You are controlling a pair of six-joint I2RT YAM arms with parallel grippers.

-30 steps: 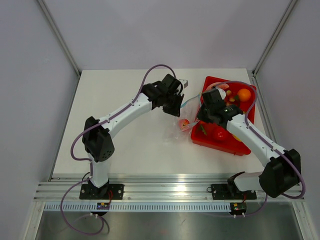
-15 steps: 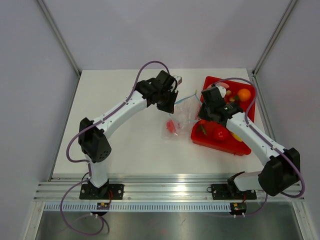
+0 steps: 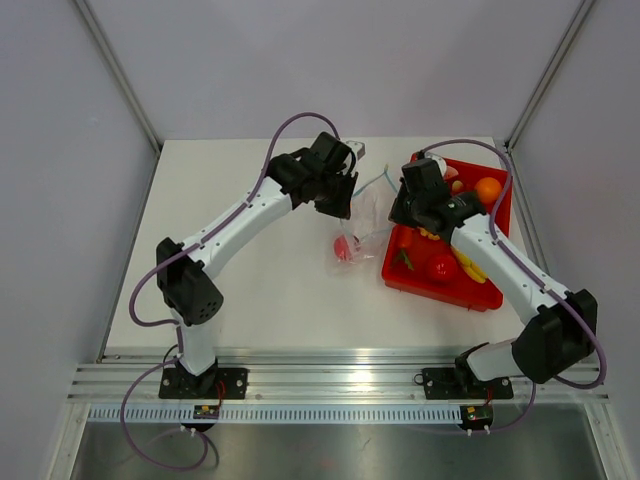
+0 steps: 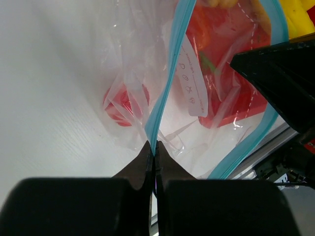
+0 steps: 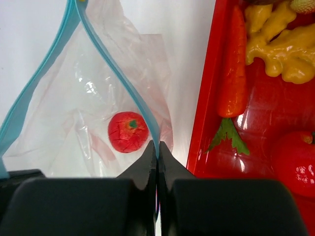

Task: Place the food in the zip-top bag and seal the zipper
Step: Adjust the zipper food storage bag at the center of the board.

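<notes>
Top view: both arms meet over the worktop (image 3: pixel 230 260). The zip-top bag (image 3: pixel 370 215) hangs stretched between the left gripper (image 3: pixel 345 207) and the right gripper (image 3: pixel 399 215), just left of the red tray (image 3: pixel 432 290). One red ball (image 3: pixel 345 247) lies low in the bag, nearer the arm bases than either gripper. The tray holds an orange fruit (image 3: pixel 488 189) among other food. We cannot tell the gap of the jaws from here.

Left wrist view: here we see the left gripper pinched fully closed on the zipper (image 4: pixel 167 93) strip. The bag mouth gapes, with the two blue lips spreading apart past the tips. The red ball sits inside the bag, just beyond the tips and to their left. The right gripper is a dark shape at the right edge.

Right wrist view: the right gripper is also clamped tight on a blue lip. The ball is inside the bag, just left of its tips. The tray is on the right, holding a carrot (image 5: pixel 235 73), a yellow ginger piece (image 5: pixel 275 44) and a red tomato (image 5: pixel 295 162).
</notes>
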